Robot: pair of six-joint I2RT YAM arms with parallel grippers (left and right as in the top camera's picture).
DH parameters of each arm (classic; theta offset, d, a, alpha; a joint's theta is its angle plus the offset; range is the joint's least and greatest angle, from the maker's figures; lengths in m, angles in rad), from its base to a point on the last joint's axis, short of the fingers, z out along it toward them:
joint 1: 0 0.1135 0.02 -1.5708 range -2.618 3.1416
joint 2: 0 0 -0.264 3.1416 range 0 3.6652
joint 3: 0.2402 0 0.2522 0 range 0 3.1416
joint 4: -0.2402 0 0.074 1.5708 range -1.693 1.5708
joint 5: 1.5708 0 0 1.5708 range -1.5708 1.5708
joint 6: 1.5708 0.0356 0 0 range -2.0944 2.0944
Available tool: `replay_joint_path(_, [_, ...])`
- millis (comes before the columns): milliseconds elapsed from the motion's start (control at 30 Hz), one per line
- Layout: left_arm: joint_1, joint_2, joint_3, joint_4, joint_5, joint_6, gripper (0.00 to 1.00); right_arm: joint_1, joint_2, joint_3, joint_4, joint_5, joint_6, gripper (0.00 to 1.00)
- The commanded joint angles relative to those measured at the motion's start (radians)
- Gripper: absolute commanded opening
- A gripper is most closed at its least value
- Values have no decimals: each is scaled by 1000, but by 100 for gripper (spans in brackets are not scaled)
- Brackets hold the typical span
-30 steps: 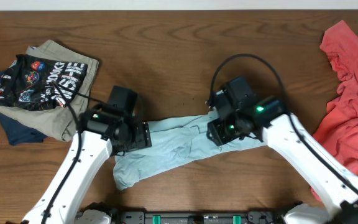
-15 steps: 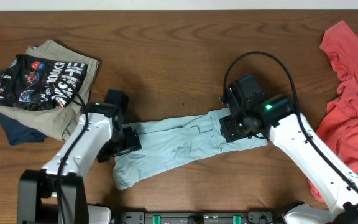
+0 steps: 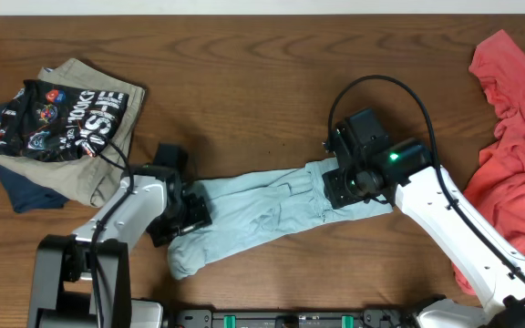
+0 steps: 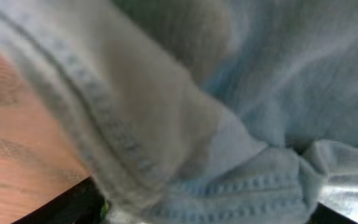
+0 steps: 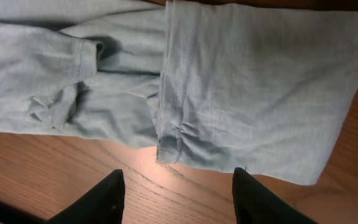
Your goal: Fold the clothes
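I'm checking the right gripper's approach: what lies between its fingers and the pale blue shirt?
Only a strip of bare wooden table, seen in the right wrist view: the open right gripper sits just short of the shirt.

Changes, last second:

- Left arm (image 3: 121, 214): forearm swung down from a slant toward the far edge. It now lies farther from the near edge, and its base column has come into view at the near-left corner.
- Left pincer (image 3: 190, 211): shifted from further in on the light blue garment (image 3: 262, 208) toward the left edge, then slightly back toward the near edge. It now sits at the garment's left end.
- Right pincer (image 5: 176, 177): moved toward the right edge during the first half-second.
- Light blue garment: about the same length as before between the two arms. Its right end now shows past the right arm (image 3: 445, 219), and its far-left corner is uncovered.
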Motion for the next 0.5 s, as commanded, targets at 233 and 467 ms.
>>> replay_joint_path(233, [4, 14, -21, 106, 55, -6, 39, -6, 1, 3, -11, 29, 11, 53])
replay_joint_path(467, [23, -5, 2, 91, -10, 23, 6, -47, 1, 3, -19, 135, 11, 52])
